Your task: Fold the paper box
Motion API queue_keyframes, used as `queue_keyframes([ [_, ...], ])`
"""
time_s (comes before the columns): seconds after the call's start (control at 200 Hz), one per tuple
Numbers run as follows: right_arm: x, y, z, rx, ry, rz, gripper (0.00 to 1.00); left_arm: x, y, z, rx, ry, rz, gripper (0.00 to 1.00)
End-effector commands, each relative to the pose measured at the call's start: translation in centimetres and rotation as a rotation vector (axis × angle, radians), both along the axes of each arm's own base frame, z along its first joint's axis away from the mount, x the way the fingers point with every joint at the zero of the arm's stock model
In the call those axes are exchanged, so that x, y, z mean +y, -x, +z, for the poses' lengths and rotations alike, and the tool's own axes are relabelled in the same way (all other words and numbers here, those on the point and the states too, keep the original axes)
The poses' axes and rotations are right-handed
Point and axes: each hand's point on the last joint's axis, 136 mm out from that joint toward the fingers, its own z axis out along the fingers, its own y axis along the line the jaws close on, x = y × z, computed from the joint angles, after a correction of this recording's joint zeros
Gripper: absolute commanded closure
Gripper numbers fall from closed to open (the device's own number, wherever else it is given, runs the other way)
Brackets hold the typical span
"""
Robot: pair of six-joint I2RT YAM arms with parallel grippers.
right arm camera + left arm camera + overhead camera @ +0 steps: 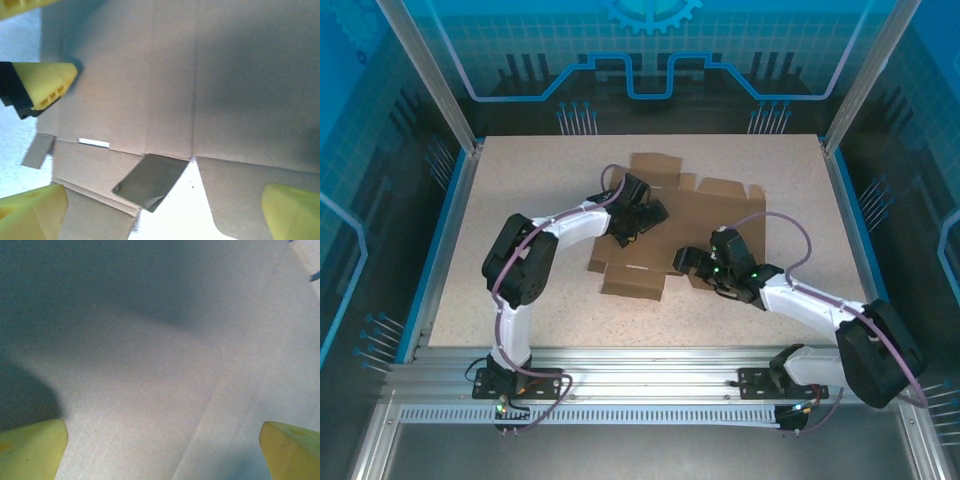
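Yellow fingertips [30, 450] frame the bottom of the left wrist view, spread wide with nothing between them. Your left gripper [162, 447] is released and hangs close over the paper box [150, 390], where you see only matte board and one faint crease [210, 430]. Your right gripper [162, 211] is likewise released and empty, poised over the near edge of the sheet. From above, the box [705, 215] lies unfolded and flat near the middle of the counter [520, 180], with flaps and tabs splayed outward. The left gripper [638, 215] is over its left half and the right gripper [705, 262] at its near right edge. Judgement: the arms are placed one per side so that one can pin a panel while the other lifts a flap; no fold is made yet. Whether either gripper touches the board, you cannot tell. Material notes: thin brown cardboard, dull finish, straight scored lines dividing rectangular panels. The right wrist view shows a narrow slit [93, 143] and a small tab [150, 182] bent off the plane, with bright counter showing through the cut-out beside it. The counter is pale and speckled. Expect the sheet to flex and slide readily when pushed.
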Motion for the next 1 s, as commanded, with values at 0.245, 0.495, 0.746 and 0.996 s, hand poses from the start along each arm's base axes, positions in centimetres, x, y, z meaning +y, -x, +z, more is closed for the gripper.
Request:
queue_keyframes([
  [0.245,-4.3,-2.1,6.4,-0.156,0.047,0.053,0.00,2.7,5.8,6.5,-0.096,0.071,-0.036,0.01],
  [0.495,-9.6,-7.1,7.2,-0.101,0.077,-0.003,0.00,1.8,11.1,5.2,-0.036,0.077,-0.052,0.01],
  [0.746,-12.4,-14.9,3.7,-0.009,0.049,-0.028,0.00,-1.3,12.4,2.8,0.020,0.103,-0.047,0.01],
  [0.996,-13.5,-16.6,-2.8,0.148,0.084,-0.065,0.00,-3.2,11.6,0.6,0.097,0.074,-0.052,0.01],
])
